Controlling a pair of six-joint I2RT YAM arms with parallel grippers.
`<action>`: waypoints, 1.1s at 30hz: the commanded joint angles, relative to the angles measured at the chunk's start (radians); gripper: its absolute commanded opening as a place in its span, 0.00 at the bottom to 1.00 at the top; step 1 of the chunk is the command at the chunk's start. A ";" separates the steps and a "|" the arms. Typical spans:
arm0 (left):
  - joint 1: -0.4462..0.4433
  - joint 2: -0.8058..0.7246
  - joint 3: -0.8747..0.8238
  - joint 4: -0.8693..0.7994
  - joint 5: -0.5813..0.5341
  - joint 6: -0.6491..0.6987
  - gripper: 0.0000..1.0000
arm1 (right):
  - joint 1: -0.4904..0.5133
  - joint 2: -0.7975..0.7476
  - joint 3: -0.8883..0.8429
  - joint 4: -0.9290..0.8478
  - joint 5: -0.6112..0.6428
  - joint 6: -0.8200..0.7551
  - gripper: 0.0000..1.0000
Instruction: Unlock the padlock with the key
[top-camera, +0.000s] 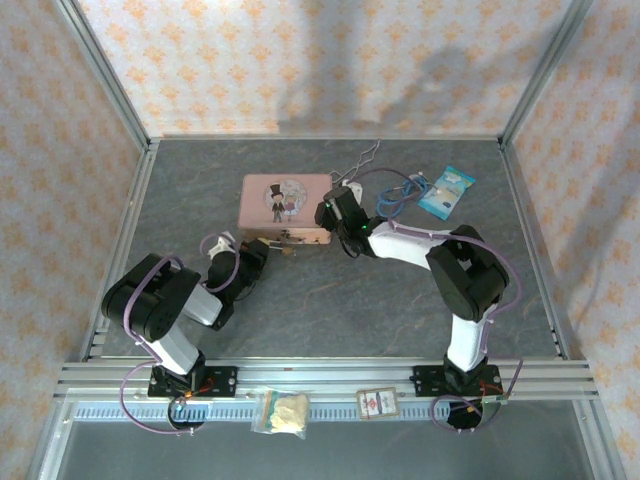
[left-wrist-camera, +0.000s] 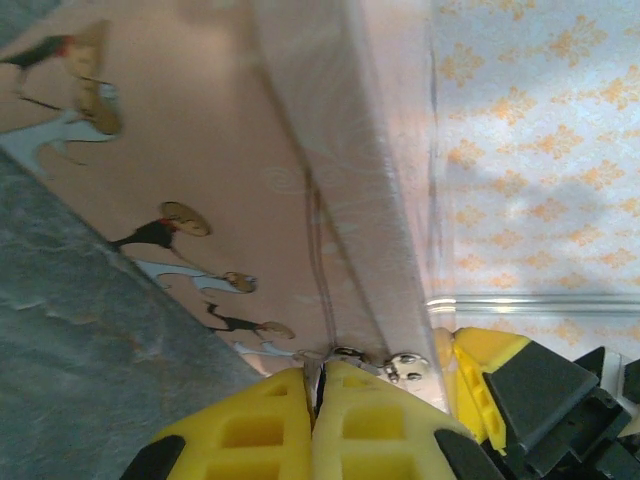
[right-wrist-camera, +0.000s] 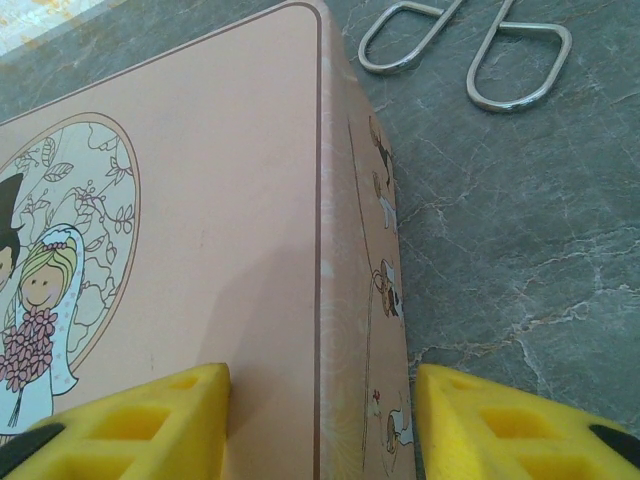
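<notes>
Grey stone-patterned table, pink tin at centre, silver wire loops behind it, blue cable, blue-white packet at right

The pink rectangular tin with a cartoon bride and groom on its lid runs off the left and bottom edges of the right wrist view, and the two silver wire loops beside it are cut by the top edge. In the left wrist view the tin's side wall is close, its printed figures plain to see. The small silver metal piece at the tips of the yellow fingers of the left gripper is too blurred to tell what it is. From the top camera, the tiny brass-coloured padlock at the tin's near edge is too small for its shackle or keyhole to be made out, and the fingertips of the right gripper are hidden under its own black body.
</notes>
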 joint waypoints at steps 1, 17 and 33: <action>0.010 -0.063 -0.019 0.012 0.013 0.000 0.00 | -0.013 0.020 -0.011 -0.064 0.041 -0.010 0.50; -0.126 -0.585 0.072 -0.834 0.017 0.270 0.00 | -0.013 -0.218 -0.037 0.009 0.096 -0.147 1.00; -0.329 -0.319 0.105 -0.607 0.150 0.207 0.00 | -0.013 -0.396 -0.255 0.044 0.219 -0.164 1.00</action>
